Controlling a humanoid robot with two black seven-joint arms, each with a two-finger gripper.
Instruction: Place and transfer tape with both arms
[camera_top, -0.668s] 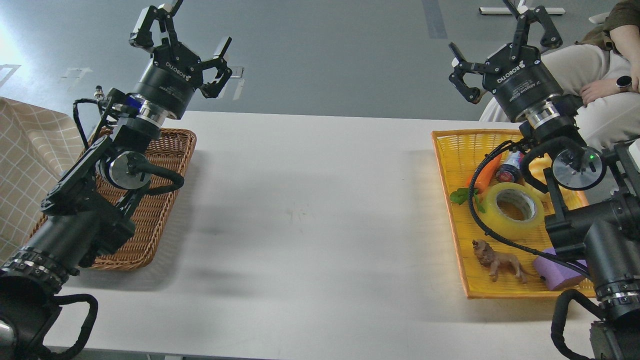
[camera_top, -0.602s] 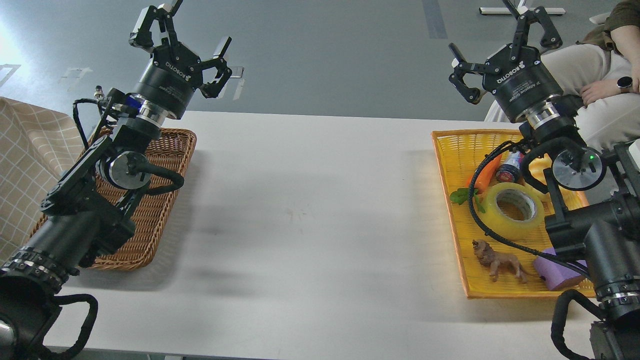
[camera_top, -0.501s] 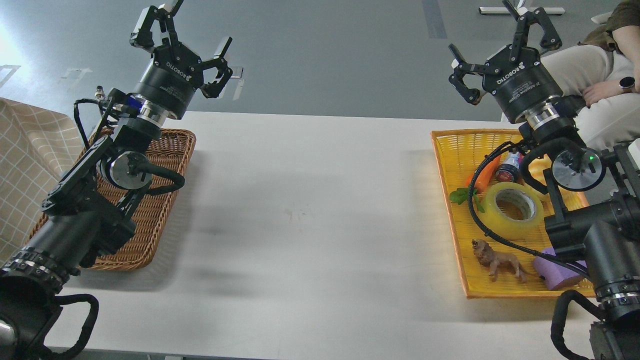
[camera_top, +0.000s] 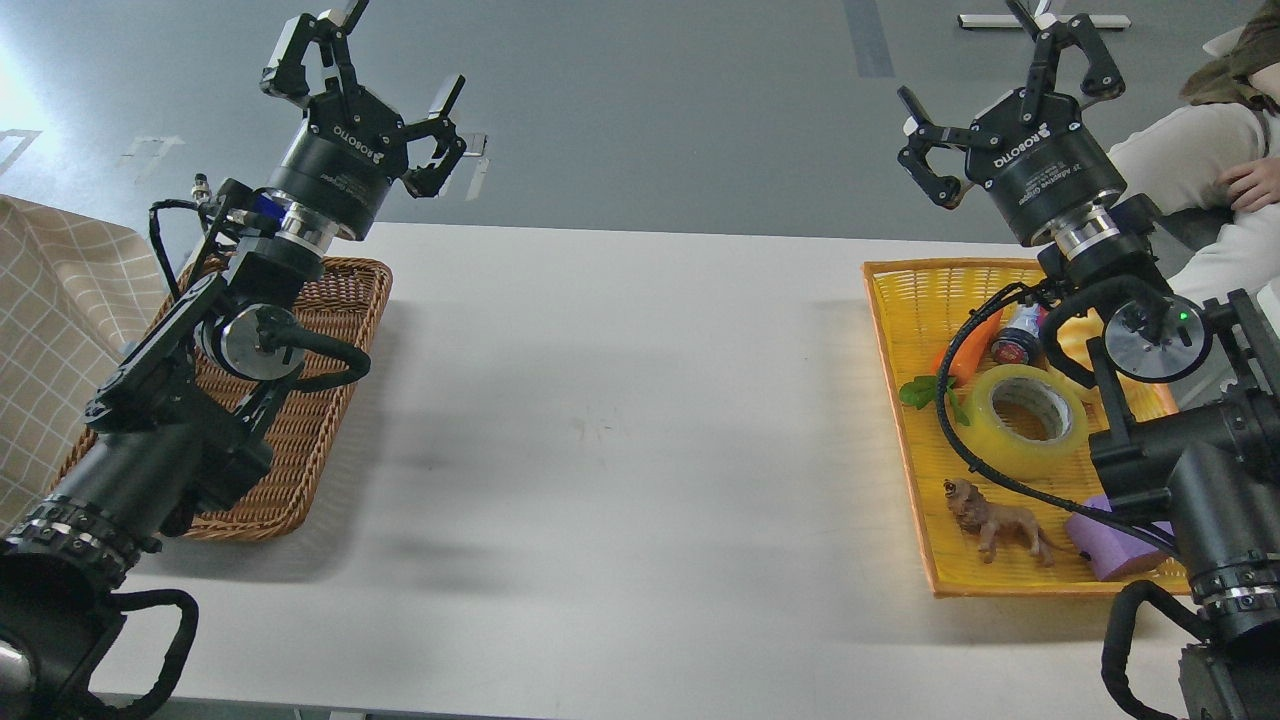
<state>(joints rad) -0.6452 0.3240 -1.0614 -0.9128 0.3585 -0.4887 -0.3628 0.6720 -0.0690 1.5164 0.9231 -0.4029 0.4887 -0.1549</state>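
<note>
The tape (camera_top: 1027, 420), a translucent yellowish roll with a grey-white core, lies flat in the yellow basket (camera_top: 905, 300) at the right of the white table. My right gripper (camera_top: 1005, 85) is raised high above the basket's far end, fingers spread open and empty. My left gripper (camera_top: 365, 85) is raised above the far end of the brown wicker basket (camera_top: 335, 380) at the left, fingers spread open and empty. Both grippers are well away from the tape.
The yellow basket also holds a toy carrot (camera_top: 968, 345), a small bottle (camera_top: 1018, 338), a lion figure (camera_top: 1000, 522) and a purple block (camera_top: 1110, 548). A checked cloth (camera_top: 50, 320) lies at the far left. A seated person (camera_top: 1215, 170) is beyond the table at right.
</note>
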